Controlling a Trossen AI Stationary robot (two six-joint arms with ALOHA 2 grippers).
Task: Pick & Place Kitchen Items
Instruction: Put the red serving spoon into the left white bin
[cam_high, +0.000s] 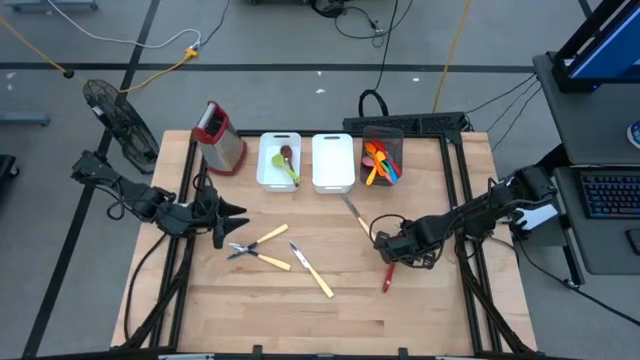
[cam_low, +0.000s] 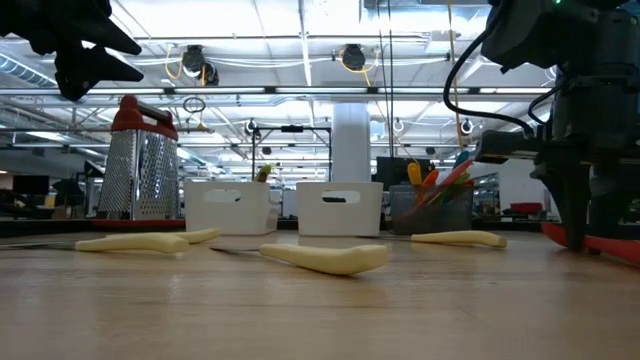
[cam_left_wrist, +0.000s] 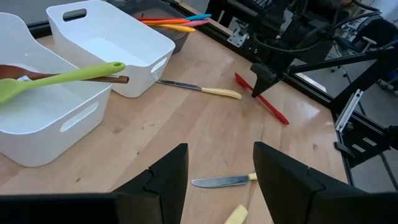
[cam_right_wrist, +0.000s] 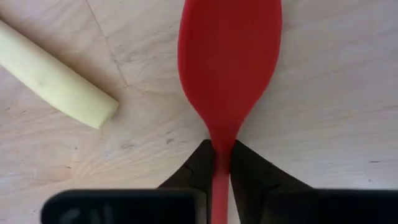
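Observation:
A red spoon (cam_high: 388, 277) lies on the table near its right side, and my right gripper (cam_high: 392, 252) is shut on it; the right wrist view shows its bowl (cam_right_wrist: 229, 56). My left gripper (cam_high: 236, 214) hangs open and empty above the table's left side, over several yellow-handled metal pieces (cam_high: 268, 250). A yellow-handled knife (cam_left_wrist: 219, 182) lies just past its fingers. A green spoon (cam_left_wrist: 59, 78) and a brown one rest in the left white bin (cam_high: 278, 160). My right gripper pinches the red spoon's thin handle (cam_right_wrist: 219, 157) between its two fingers, right behind the bowl. The fingers (cam_right_wrist: 252, 171) come from above, pointing down, and lie across the handle. The spoon lies level, at or just above the tabletop (cam_low: 603, 244).
A second white bin (cam_high: 332, 160) and a dark bin (cam_high: 381, 158) with orange, blue and pink utensils stand at the far edge. A red-topped grater (cam_high: 220, 137) stands far left. Another yellow-handled knife (cam_high: 355, 214) lies near the right gripper. The table's nearest strip is bare wood.

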